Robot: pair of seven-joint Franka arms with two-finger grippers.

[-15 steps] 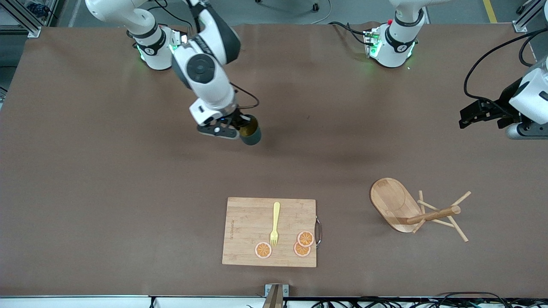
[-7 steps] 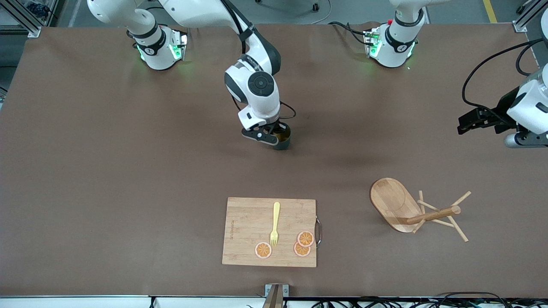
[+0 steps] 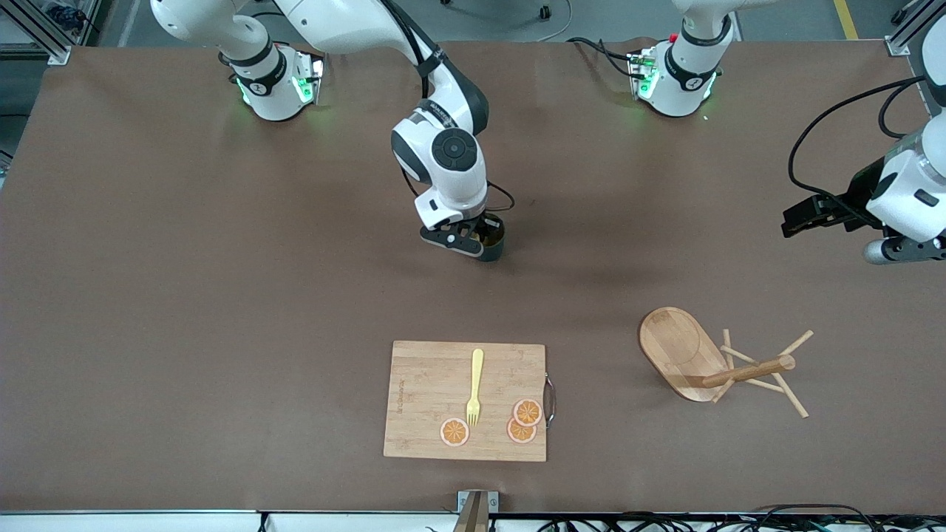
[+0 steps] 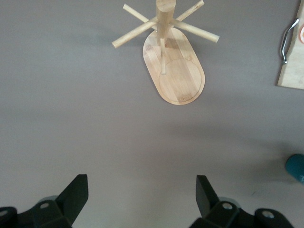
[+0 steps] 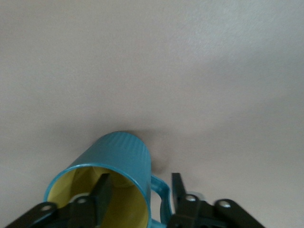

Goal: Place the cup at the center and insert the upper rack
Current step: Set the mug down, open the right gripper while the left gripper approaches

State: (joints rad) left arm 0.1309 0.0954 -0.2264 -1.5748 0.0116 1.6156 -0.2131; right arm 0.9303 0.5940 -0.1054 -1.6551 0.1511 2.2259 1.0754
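Note:
The teal ribbed cup [image 3: 494,246] with its yellow inside stands near the middle of the table. My right gripper [image 3: 480,238] is at its rim. In the right wrist view one finger is inside the cup [image 5: 121,161] and the other is outside next to the handle. Both fingers stand off the wall, so the right gripper [image 5: 140,183] is open. The wooden mug tree [image 3: 684,351] stands upright toward the left arm's end, nearer the front camera than the cup. My left gripper [image 3: 802,218] hovers open and empty over the table's left-arm end; the mug tree [image 4: 175,71] also shows in the left wrist view.
A bamboo cutting board [image 3: 425,384] with a metal handle lies near the table's front edge. It carries a yellow fork [image 3: 475,388] and three orange slices [image 3: 528,411]. The board's corner [image 4: 292,66] and the cup's edge [image 4: 297,167] show in the left wrist view.
My right arm carried the cup from the right arm's side to the table's middle and lowered it. My left gripper drifted slightly toward the mug tree.

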